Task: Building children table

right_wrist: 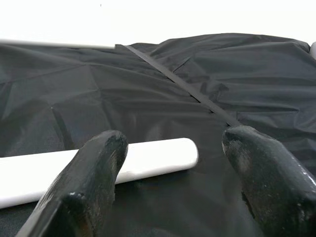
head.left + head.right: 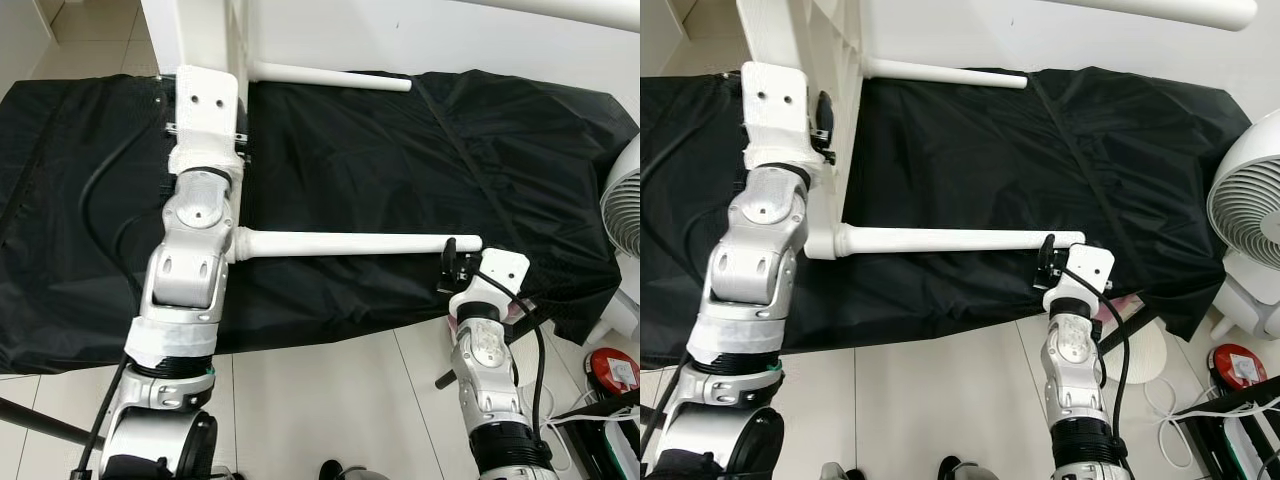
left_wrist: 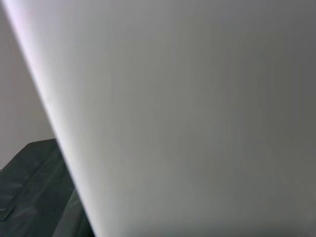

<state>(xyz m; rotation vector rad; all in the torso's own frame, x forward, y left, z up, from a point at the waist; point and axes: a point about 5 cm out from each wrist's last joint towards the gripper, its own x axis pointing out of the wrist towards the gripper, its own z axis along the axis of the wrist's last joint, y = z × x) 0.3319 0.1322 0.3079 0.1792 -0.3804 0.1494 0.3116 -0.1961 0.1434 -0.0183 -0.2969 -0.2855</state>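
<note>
White leg [image 2: 360,243], stiff and slick, lies just ahead of the spread right gripper [image 1: 185,177]; grab its tip. Left gripper's [image 2: 205,120] state: can't tell.

White table leg [image 2: 360,243] & white table frame [image 2: 190,35] lay on plain black sheet [image 2: 400,150]. Arms silver w/ black fingers [image 1: 94,173]; fan [image 2: 1250,200] white.

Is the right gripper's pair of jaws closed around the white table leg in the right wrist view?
No. The right gripper has its jaws spread wide, with the white table leg lying free on the black cloth between them.
</note>
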